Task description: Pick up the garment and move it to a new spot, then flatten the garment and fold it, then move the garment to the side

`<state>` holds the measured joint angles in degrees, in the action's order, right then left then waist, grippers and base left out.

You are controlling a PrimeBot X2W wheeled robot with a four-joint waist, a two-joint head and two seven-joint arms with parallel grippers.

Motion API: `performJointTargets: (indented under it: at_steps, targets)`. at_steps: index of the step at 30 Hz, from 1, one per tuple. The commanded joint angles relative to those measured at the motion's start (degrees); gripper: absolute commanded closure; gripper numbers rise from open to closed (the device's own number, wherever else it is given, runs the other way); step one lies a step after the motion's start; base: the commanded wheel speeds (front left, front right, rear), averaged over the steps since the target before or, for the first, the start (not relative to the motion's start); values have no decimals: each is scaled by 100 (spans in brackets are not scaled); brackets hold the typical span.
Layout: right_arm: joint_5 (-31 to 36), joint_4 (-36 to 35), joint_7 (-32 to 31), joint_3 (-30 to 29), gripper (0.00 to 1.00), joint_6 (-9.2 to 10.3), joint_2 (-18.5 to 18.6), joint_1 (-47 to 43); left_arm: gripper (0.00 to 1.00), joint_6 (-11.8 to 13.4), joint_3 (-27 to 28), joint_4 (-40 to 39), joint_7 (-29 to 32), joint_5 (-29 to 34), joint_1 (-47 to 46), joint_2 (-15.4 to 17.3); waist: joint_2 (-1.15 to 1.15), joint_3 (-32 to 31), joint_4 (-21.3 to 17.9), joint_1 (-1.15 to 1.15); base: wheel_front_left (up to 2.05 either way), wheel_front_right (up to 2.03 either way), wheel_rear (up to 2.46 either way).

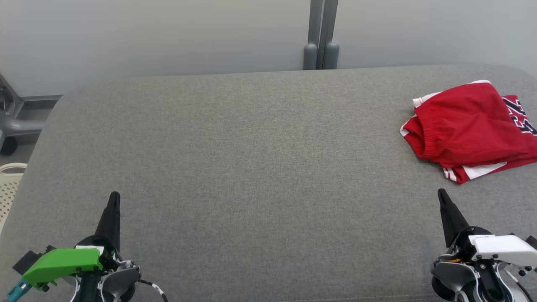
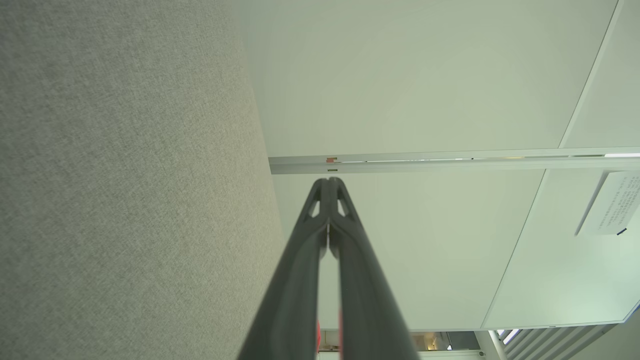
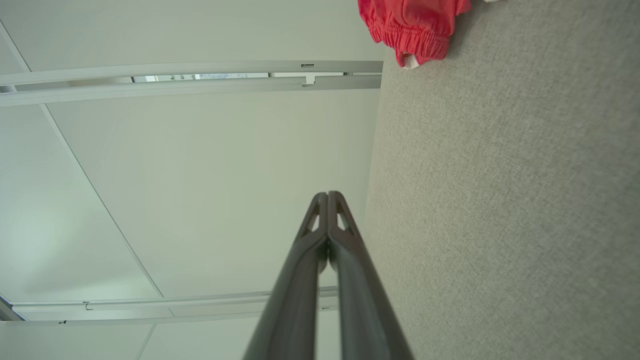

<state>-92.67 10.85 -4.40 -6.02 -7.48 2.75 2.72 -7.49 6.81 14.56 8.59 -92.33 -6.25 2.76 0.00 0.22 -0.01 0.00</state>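
Note:
The garment is a pair of red shorts with white trim and a dark number print, lying folded at the far right of the grey fabric surface. Its gathered waistband shows at the top of the right wrist view. My right gripper is shut and empty at the lower right, a short way in front of the garment and apart from it. At the lower left my left gripper is shut with nothing in it, far from the garment. Both pairs of fingers meet at the tips.
Pale partition walls with a grey post stand behind the surface. A cream perforated basket and a grey wheeled frame sit off the left edge. The garment reaches the head view's right border.

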Motion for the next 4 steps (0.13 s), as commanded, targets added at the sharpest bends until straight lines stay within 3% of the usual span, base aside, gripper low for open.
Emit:
performJointTargets:
  at_steps: [1, 4]
  targets:
    - [-27, -19, -9, -8, 100, -2, 24, 45, 100, -17, 7, -20, 11, -7, -65, 8, 0, 0, 0, 0, 0, 0, 0]
    - [-27, -19, -9, -8, 100, -2, 24, 45, 100, -17, 6, -20, 11, -7, -65, 8, 0, 0, 0, 0, 0, 0, 0]
